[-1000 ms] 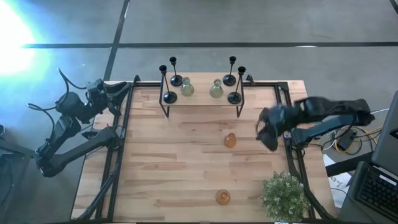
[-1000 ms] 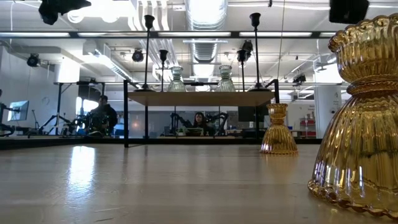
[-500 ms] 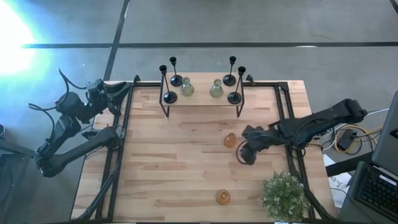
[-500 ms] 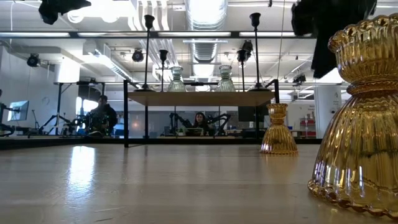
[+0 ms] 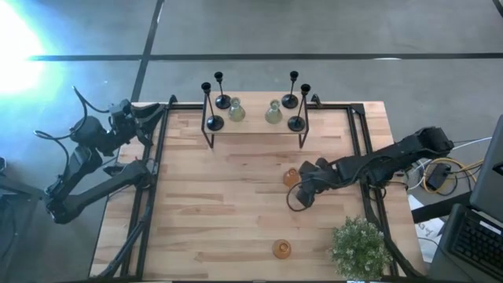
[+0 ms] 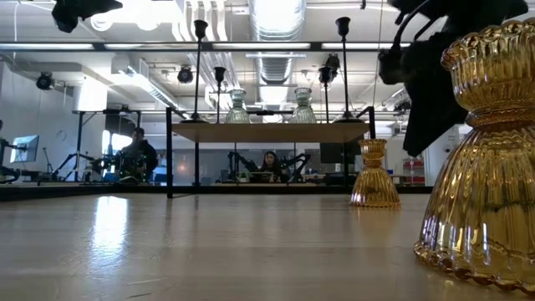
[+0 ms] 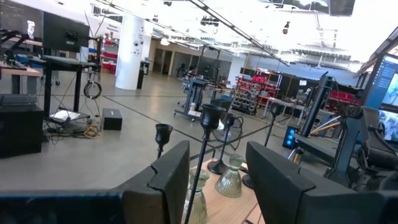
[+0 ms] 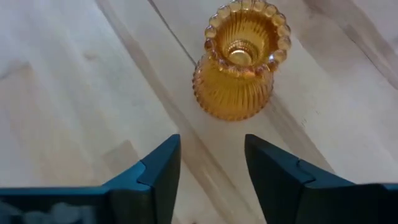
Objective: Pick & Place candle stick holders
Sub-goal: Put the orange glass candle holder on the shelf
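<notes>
Overhead view straight down, table-level view across, both sharing the amber holder (image 5: 291, 178) beneath the right wrist view.

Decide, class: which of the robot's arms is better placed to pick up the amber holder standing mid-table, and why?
The right. The right gripper hangs open just beside that amber holder, which shows right ahead in its wrist view. The left gripper waits off the table's far left corner, away from it.

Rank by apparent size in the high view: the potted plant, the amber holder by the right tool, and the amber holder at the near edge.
1. Potted plant, clearly largest.
2. The two amber holders, by the right tool and at the near edge, look alike; no ranking between them.
</notes>
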